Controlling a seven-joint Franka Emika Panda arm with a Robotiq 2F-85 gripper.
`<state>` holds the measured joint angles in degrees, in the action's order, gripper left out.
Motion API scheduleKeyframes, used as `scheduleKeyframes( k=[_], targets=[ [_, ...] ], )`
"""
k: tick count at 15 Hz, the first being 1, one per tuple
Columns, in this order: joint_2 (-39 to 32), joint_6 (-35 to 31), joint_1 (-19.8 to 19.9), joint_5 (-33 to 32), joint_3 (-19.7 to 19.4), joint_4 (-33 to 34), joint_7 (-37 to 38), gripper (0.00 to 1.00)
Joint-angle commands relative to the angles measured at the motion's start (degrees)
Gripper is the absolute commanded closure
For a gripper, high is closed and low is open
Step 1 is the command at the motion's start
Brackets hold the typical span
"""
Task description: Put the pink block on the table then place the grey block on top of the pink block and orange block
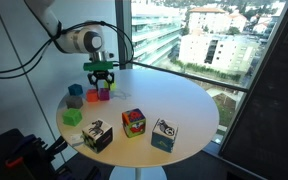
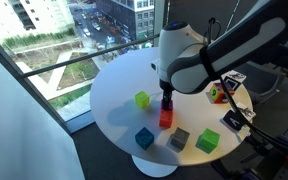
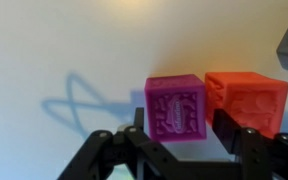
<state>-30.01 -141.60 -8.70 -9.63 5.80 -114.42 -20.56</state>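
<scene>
Noted: small magenta-pink cube (image 3: 176, 108) is set flat on round white table (image 1: 179, 100), right beside small orange-red cube (image 3: 247, 100), touching or nearly so. It is straddled by black hand (image 3: 181, 124), w/ fingers fairly widely parted and a slight gap seen on orange side, so not clamped. Small dull grey cube (image 2: 179, 138) is seen nearby, apart.

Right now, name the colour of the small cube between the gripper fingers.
The small cube is magenta-pink; clearest in the wrist view.
</scene>
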Motion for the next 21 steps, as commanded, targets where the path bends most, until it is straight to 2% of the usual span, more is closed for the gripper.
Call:
scheduleKeyframes(
  k=[1,21],
  targets=[
    [1.9,-0.1,1.5,-1.3,1.0,-1.9,-1.1,0.01],
    [6.2,3.7,1.4,1.4,2.1,-2.6,2.5,0.0]
  ],
)
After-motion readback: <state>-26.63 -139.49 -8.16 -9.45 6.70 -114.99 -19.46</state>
